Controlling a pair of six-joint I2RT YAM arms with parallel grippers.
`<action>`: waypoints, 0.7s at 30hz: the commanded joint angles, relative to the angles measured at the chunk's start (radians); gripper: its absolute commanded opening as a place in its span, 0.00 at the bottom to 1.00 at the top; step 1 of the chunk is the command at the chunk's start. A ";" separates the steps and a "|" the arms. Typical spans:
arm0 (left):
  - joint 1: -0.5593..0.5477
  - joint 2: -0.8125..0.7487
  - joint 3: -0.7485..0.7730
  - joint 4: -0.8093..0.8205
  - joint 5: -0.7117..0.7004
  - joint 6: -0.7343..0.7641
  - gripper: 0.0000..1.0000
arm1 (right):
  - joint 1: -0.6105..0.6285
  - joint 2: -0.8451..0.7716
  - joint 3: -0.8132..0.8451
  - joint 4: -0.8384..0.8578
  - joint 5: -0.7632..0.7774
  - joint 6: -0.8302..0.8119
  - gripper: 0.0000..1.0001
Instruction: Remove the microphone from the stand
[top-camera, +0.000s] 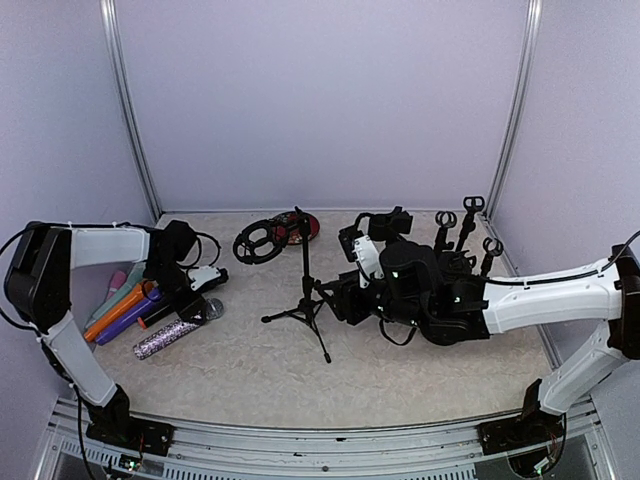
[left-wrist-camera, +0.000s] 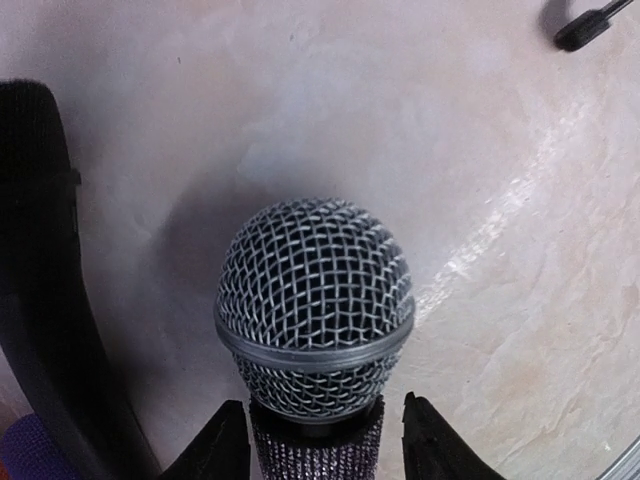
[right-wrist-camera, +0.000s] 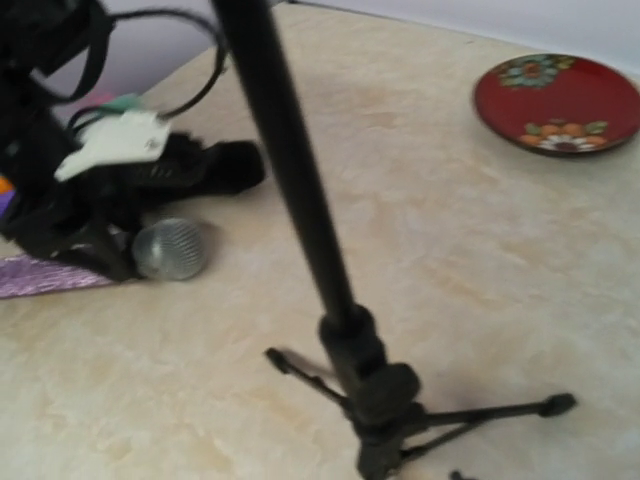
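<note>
**Sup:** Fig. status, near to far pls?

**Op:** (a) Nearest, L side: the silver mesh-headed microphone w/ glittery handle (left-wrist-camera: 315, 290) lies flat on the table, off the stand. My left gripper (left-wrist-camera: 315, 450) straddles the handle just below the head, jaws close on either side. They don't pinch it; they sit loose.

**Sup:** And the stand?

**Op:** (b) Mid-table: thin black tripod stand (top-camera: 305, 275), upright, black spoked ring at its top. My right gripper (top-camera: 335, 297) is just beside the lower pole. Its wrist cam shows the pole & tripod base; jaws part open, gripping nothing.

**Sup:** Progress?

**Op:** I'd judge the removal done in substance. What's left, prob., is moving my left gripper to the black mic & keeping the right at the stand.

**Sup:** Surroundings?

**Op:** (c) Surface: beige marbled tabletop (top-camera: 420, 375), glossy in patches. A bundle of orange, purple & green sticks (top-camera: 120, 310) lies beside the mic.
(d) Further back: red floral plate (right-wrist-camera: 560, 100); black upright holders (top-camera: 462, 225).
(e) Bkgd: plain pale-lilac walls (top-camera: 320, 100) w/ metal corner posts (top-camera: 125, 110).
</note>
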 joint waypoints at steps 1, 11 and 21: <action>-0.001 -0.099 0.079 -0.079 0.139 0.039 0.55 | -0.069 0.030 -0.008 0.070 -0.170 -0.017 0.52; -0.012 -0.250 0.230 -0.272 0.293 0.100 0.83 | -0.170 0.122 0.054 0.053 -0.417 -0.040 0.46; -0.114 -0.338 0.369 -0.361 0.485 0.120 0.81 | -0.171 0.217 0.115 0.040 -0.407 -0.020 0.37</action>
